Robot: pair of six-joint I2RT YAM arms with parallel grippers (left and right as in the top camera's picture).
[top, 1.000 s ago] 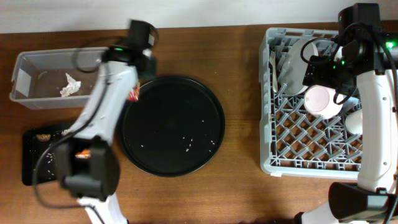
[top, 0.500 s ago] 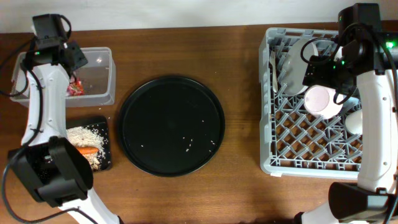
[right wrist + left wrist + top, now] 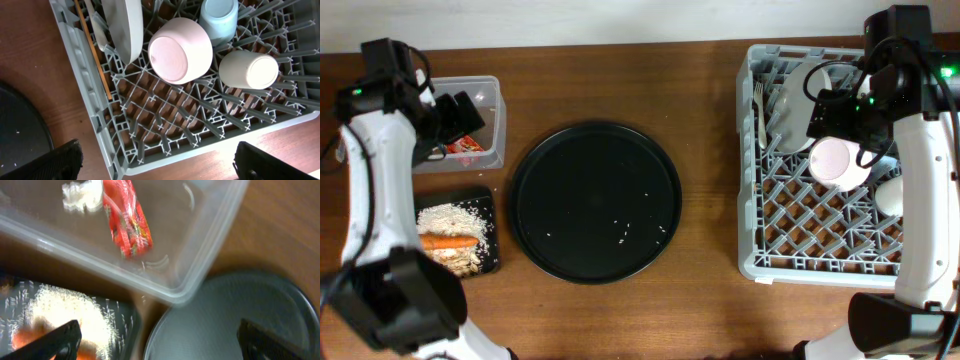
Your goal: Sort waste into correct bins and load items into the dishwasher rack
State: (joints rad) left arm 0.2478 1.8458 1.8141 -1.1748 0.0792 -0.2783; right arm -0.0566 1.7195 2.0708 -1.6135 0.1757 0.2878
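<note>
Hovering above the clear tub [image 3: 212, 242], the left claw [image 3: 160, 342] stood spread wide and empty. Inside the tub lay the red-and-white wrapper [image 3: 127, 220], its long axis running up and down the wrist view, slightly tilted, beside white tissue [image 3: 82, 192]. Its print was too blurred to read. The right claw [image 3: 162, 162] was also spread open, empty, over the rack [image 3: 92, 112].

The brown wooden tabletop [image 3: 710, 90] carries four things. Near its middle lies the large round black tray [image 3: 580, 190]. Just beside this tray, at its far left, stands the clear plastic tub [image 3: 500, 120]. Also to the left of the round tray, nearer its front, lies the flat black rectangular tray [image 3: 492, 225]. Well apart on the right of the round tray stands the light grey dishwasher rack [image 3: 750, 180].
</note>
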